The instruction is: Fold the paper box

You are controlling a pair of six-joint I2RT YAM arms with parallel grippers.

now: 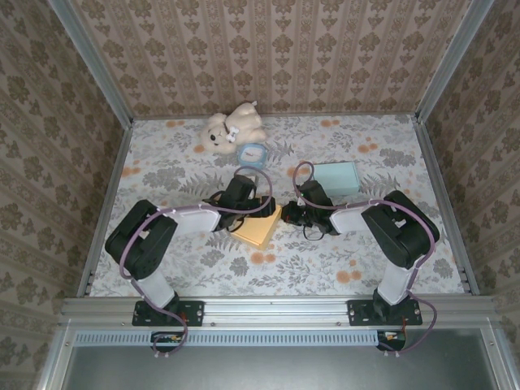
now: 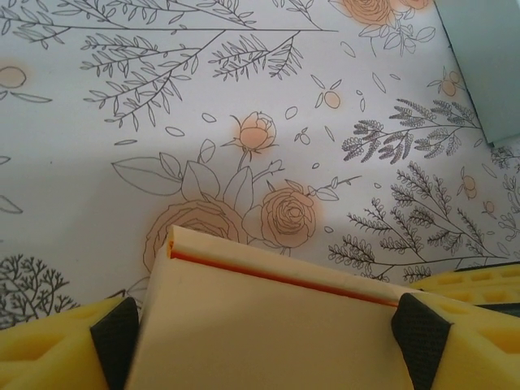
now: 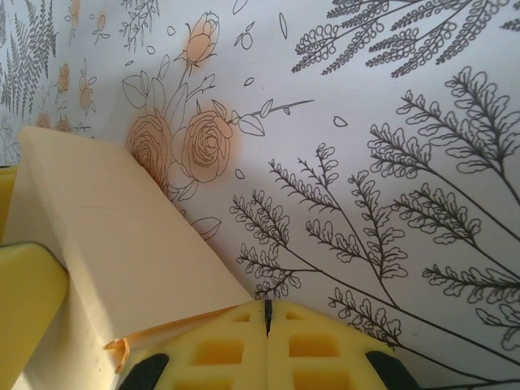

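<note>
The paper box (image 1: 258,229) is a flat cream-yellow carton lying on the floral tabletop between the two arms. In the left wrist view the box (image 2: 268,309) spans the whole gap between the black pads (image 2: 114,335), with a folded lip and an orange crease along its far edge. My left gripper (image 2: 268,335) is closed on its two sides, jaws wide. My right gripper (image 3: 266,309) is shut, fingertips together, touching the box (image 3: 114,227) at its near corner, where a thin flap sticks out. From above, the right gripper (image 1: 289,215) sits at the box's right edge.
A pale teal box (image 1: 335,177) lies behind the right arm; its corner (image 2: 487,65) also shows in the left wrist view. A teddy bear (image 1: 231,128) and a small blue clock (image 1: 253,154) stand at the back. Patterned walls enclose the table.
</note>
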